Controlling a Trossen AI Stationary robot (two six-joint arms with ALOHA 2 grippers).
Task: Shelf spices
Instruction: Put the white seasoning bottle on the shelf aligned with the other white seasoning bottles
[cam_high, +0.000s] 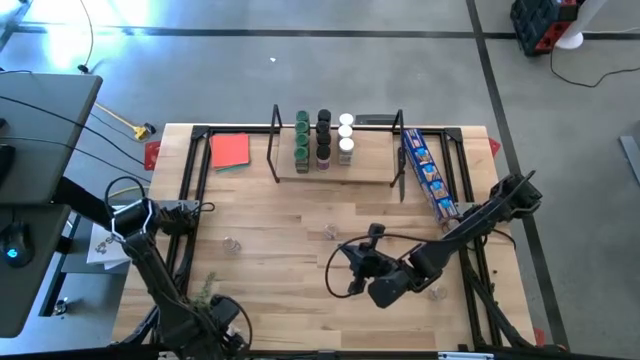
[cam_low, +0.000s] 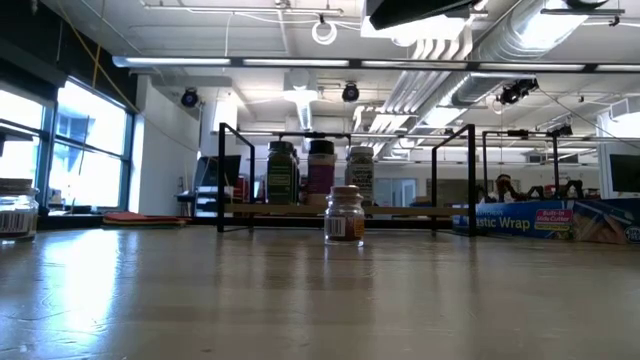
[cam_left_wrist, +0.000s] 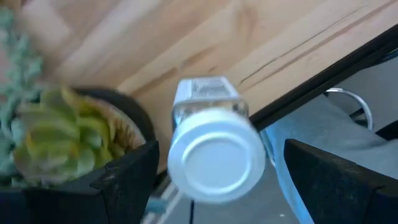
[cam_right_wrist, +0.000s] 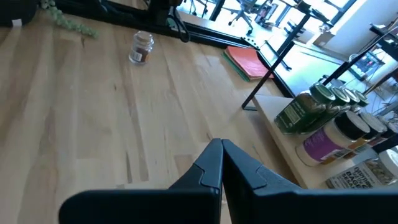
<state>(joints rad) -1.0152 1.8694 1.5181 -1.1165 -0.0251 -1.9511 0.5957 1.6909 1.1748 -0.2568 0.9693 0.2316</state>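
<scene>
The shelf (cam_high: 335, 165) stands at the far middle with several spice jars in rows: green lids (cam_high: 302, 135), black lids (cam_high: 324, 135) and white lids (cam_high: 345, 135). Loose jars stand on the table (cam_high: 232, 243), (cam_high: 330, 231), (cam_high: 435, 292). My left gripper (cam_left_wrist: 221, 149) is at the near left, pointing down and open. A white-lidded jar (cam_left_wrist: 214, 155) stands upright between its fingers, with a gap on each side. This jar is hidden under the arm in the high view. My right gripper (cam_right_wrist: 222, 155) hovers shut and holding nothing over the table's middle (cam_high: 352, 275).
A small green plant in a pot (cam_left_wrist: 68, 137) sits right beside the left gripper's jar, near the table's edge and black frame (cam_left_wrist: 323, 74). A red flat square (cam_high: 230, 150) lies left of the shelf, and a long blue packet (cam_high: 428, 172) lies to its right.
</scene>
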